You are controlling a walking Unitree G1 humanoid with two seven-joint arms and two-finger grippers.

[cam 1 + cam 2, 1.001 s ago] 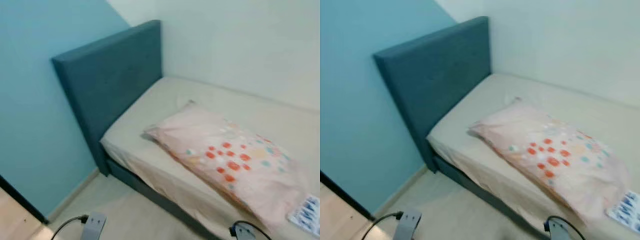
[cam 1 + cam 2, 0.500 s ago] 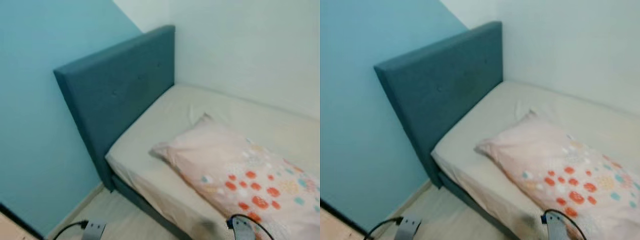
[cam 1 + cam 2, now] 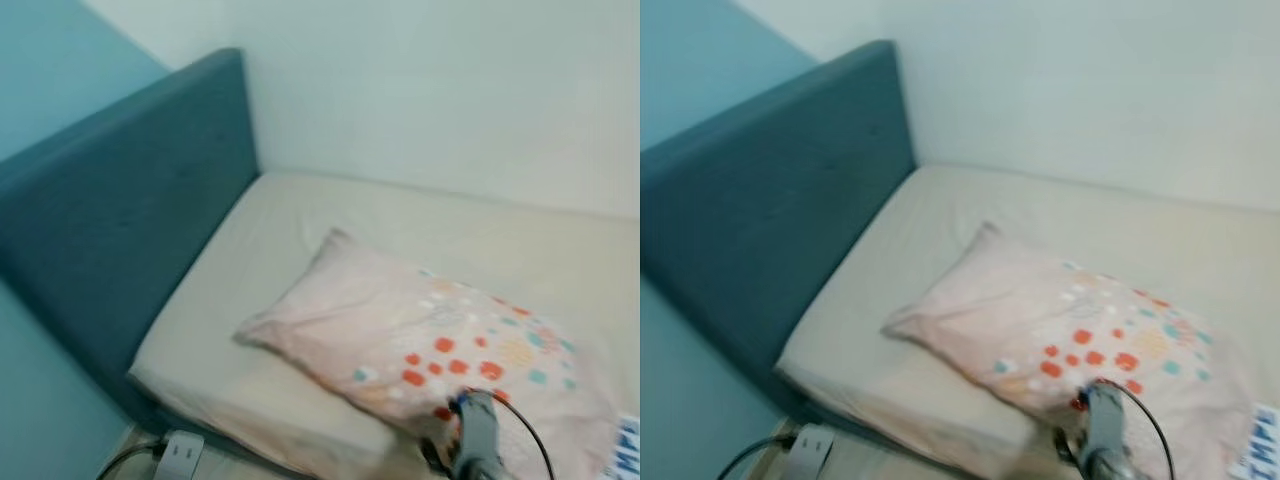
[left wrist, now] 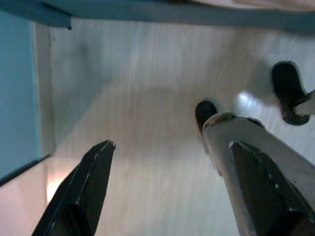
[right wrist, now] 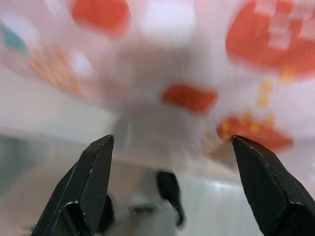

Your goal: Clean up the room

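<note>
Right gripper [image 5: 170, 147]: held with fingers spread wide and nothing between them, raised at the near edge of the pillow [image 3: 420, 335].
Left gripper [image 4: 170, 152]: fingers parted, nothing held, pointed down at the pale floor [image 4: 142, 108] beside the bed.
Pillow: laid askew across the mattress [image 3: 300, 215], well apart from the blue headboard [image 3: 120, 210], one side close to the mattress edge.
Risk: the sheet may be pinched along with the pillow if the fingers are closed too low; a shallow grip on the soft corner may slip, and the pillow could be dragged off the edge.
</note>
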